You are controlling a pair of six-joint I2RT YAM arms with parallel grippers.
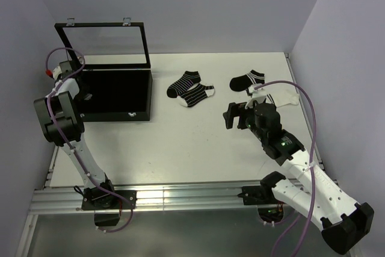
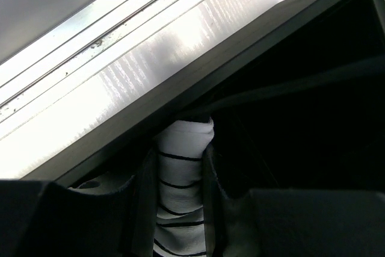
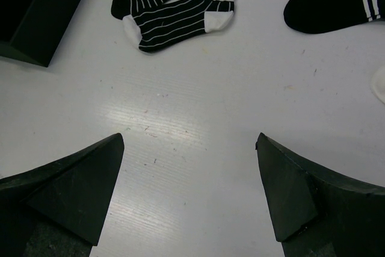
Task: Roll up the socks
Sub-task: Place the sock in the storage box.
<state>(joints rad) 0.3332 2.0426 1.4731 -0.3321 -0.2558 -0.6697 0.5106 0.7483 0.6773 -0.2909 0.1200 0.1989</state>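
Note:
My left gripper point(image 1: 86, 93) reaches down into the black box point(image 1: 139, 114). In the left wrist view it point(image 2: 178, 170) is shut on a rolled white sock with black stripes point(image 2: 180, 191), close against the box's inner wall. Two flat black socks with thin white stripes point(image 1: 190, 89) lie overlapping at the table's middle back; they also show in the right wrist view point(image 3: 174, 10). A black sock with a striped cuff point(image 1: 246, 79) and a white sock point(image 1: 284, 97) lie at the back right. My right gripper point(image 1: 231, 116) hovers in front of them, open and empty point(image 3: 189, 148).
The box's glass lid point(image 1: 102, 43) stands open against the back wall. The box corner point(image 3: 36, 22) shows at the upper left of the right wrist view. The table's right edge runs along the wall point(image 1: 307, 112).

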